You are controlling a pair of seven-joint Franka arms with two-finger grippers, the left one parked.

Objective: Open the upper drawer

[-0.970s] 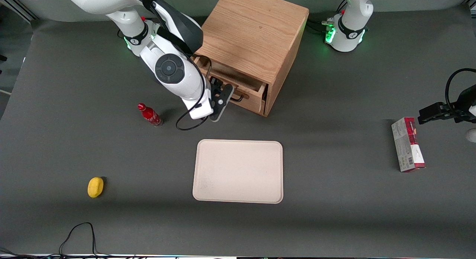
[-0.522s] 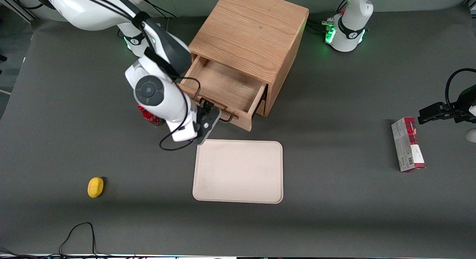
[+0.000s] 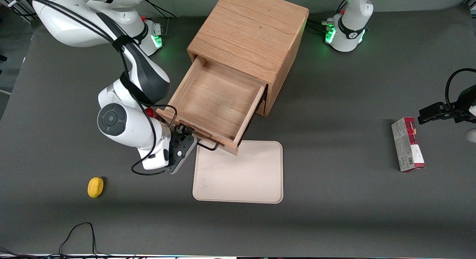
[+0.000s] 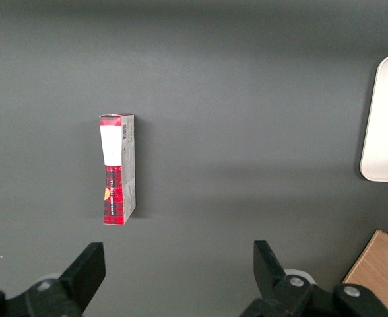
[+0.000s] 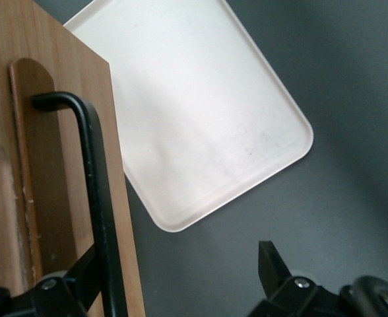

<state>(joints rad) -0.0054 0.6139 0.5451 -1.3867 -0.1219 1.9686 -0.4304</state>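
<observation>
Drawer (image 3: 219, 102) pulled far out of cabinet (image 3: 253, 32) at frame centre, front overhanging tray (image 3: 241, 177), gripper (image 3: 185, 137) at its black handle (image 5: 95, 191), fingers spread, one finger (image 5: 276, 267) clear of the bar.

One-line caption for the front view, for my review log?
Right arm's gripper at the black handle of the pulled-out, empty upper drawer, whose front overhangs the beige tray.
</observation>
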